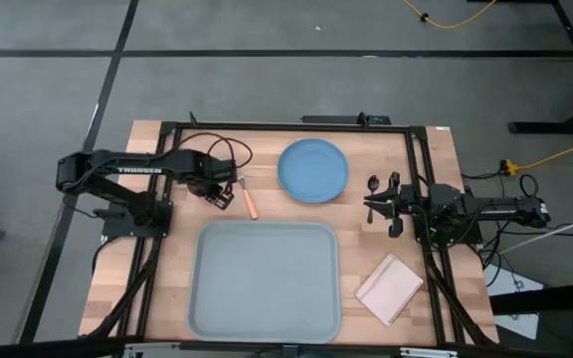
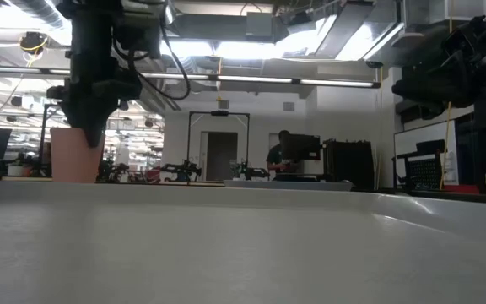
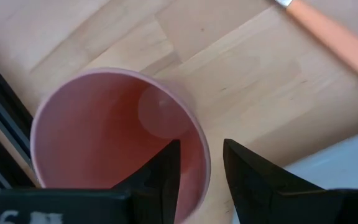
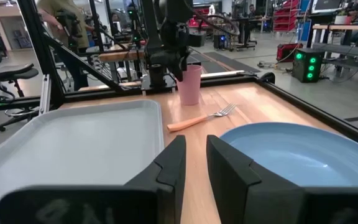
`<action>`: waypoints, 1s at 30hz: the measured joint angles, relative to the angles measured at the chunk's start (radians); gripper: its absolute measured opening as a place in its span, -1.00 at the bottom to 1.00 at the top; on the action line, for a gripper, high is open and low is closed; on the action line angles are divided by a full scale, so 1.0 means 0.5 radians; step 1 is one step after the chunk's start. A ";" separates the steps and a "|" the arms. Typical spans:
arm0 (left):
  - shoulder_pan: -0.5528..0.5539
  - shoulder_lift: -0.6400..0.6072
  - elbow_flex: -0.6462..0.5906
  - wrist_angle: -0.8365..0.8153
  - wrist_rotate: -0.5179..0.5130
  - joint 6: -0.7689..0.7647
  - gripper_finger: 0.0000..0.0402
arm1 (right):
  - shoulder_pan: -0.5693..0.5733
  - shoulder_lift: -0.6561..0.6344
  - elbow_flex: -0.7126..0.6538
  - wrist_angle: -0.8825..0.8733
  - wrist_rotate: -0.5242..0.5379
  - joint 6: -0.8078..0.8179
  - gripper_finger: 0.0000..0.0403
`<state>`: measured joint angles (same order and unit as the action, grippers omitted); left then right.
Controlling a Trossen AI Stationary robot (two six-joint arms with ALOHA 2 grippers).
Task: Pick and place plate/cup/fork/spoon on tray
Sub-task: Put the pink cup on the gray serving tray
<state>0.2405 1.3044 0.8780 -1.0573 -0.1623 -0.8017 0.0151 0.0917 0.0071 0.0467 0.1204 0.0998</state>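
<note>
The pale grey-blue tray (image 1: pixel 264 280) lay bare on the wooden table (image 1: pixel 436 149), just in front of the left gripper (image 1: pixel 221 193) and well apart from the right gripper (image 1: pixel 372 206), with none of the four items yet on it. The light-blue plate (image 1: pixel 312 169) sat between the two grippers, beyond the tray, nearer the right one, whose wrist view showed it just ahead of the fingers.

The work in hand was, by all appearances, the grasp of the cup (image 3: pixel 118 139). The left gripper stood over it, one finger (image 3: pixel 161 180) down inside the pink-red cup and the other outside, the rim wall between them. The fingers were narrowly parted around that wall; whether they had closed firmly on it could not be told. The cup rested upright on the table, beside the tray's far corner.

The orange-handled fork (image 1: pixel 250 202) lay just beside the left gripper, on the plate's side. The small dark spoon (image 1: pixel 372 186) lay just beside the right gripper, which hovered near the table's edge with its fingers slightly apart, holding nothing.

The next move likely called for a firm pinch on the cup wall, a straight lift clear of the fork, and a short carry over the tray's raised rim.
</note>
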 joint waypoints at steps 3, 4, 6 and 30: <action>0.001 0.053 0.000 -0.001 -0.005 0.000 -0.43 | 0.000 0.000 0.000 0.000 0.000 0.000 -0.66; 0.001 0.066 0.000 -0.001 -0.005 0.000 -0.43 | 0.000 0.000 0.000 0.000 0.000 0.000 -0.66; 0.001 0.083 0.000 -0.002 0.000 0.045 -0.43 | 0.000 0.000 0.000 0.000 0.000 0.000 -0.66; -0.268 0.081 0.602 -0.363 0.082 0.140 -0.99 | 0.000 0.000 0.000 0.000 0.000 0.003 -0.66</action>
<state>0.1067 1.3449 1.1791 -1.2388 -0.1213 -0.7319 0.0151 0.0917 0.0071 0.0467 0.1204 0.1013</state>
